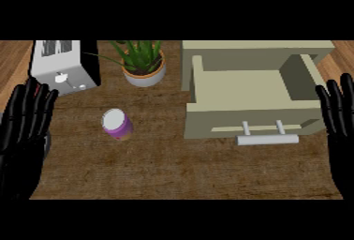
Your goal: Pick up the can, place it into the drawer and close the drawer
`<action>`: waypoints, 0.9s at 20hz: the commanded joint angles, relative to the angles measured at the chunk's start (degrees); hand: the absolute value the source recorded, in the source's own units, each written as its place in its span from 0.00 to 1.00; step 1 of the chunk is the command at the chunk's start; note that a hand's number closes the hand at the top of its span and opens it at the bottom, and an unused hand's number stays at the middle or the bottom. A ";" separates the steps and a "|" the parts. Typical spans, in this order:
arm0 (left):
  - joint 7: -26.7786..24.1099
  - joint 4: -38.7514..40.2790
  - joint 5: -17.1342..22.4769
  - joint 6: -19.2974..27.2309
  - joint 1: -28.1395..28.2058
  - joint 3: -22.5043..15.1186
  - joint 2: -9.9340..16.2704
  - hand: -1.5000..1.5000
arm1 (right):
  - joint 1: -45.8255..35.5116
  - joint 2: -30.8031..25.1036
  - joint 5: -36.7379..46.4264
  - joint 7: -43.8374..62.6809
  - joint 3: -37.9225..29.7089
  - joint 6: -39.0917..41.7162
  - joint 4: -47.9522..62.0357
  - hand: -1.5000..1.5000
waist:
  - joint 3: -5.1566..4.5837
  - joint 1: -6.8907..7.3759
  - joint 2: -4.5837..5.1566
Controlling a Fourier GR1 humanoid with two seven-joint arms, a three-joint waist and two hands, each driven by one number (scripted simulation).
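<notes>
Head view, item logged: the can [117,123] stood upright on the counter [173,173], left of the open drawer [249,89], while my left hand [24,136] and right hand [340,117] rested spread, fingers straight; best approached from the side, gripping mid-body.

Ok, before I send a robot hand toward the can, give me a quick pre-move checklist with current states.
1. Can upright on the counter, untouched: ok.
2. Drawer pulled open, nothing visible inside: ok.
3. Left robot hand open, holding nothing: ok.
4. Right robot hand open, holding nothing: ok.
5. Path from can to drawer free; potted plant and toaster stand behind it: ok.
6. Drawer deep enough for the can: cannot tell.
</notes>
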 commanded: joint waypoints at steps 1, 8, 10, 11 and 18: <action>0.59 -1.54 -1.82 2.33 -0.03 -1.90 -2.52 0.00 | -0.11 0.61 3.09 2.47 1.57 -1.79 -2.53 0.00 | 1.75 2.17 0.67; 11.25 5.97 -10.28 24.47 2.61 0.80 -6.55 0.00 | 4.76 2.70 1.03 9.46 -1.14 -4.77 1.59 0.00 | 1.75 1.90 1.26; 15.48 4.31 -12.28 29.49 2.98 -3.52 -6.58 0.00 | 5.68 1.88 -0.58 11.01 -2.63 -4.11 1.60 0.00 | 1.85 1.81 0.80; 15.74 5.93 -13.51 32.78 3.10 -6.72 -6.59 0.00 | 2.98 1.36 -0.69 13.07 -3.06 -4.43 2.37 0.00 | 1.81 2.04 0.89; 30.16 -2.47 -25.43 35.48 1.33 -11.91 -6.62 0.00 | 3.48 1.13 -1.32 13.00 -4.77 -3.51 1.96 0.00 | 1.79 2.32 0.72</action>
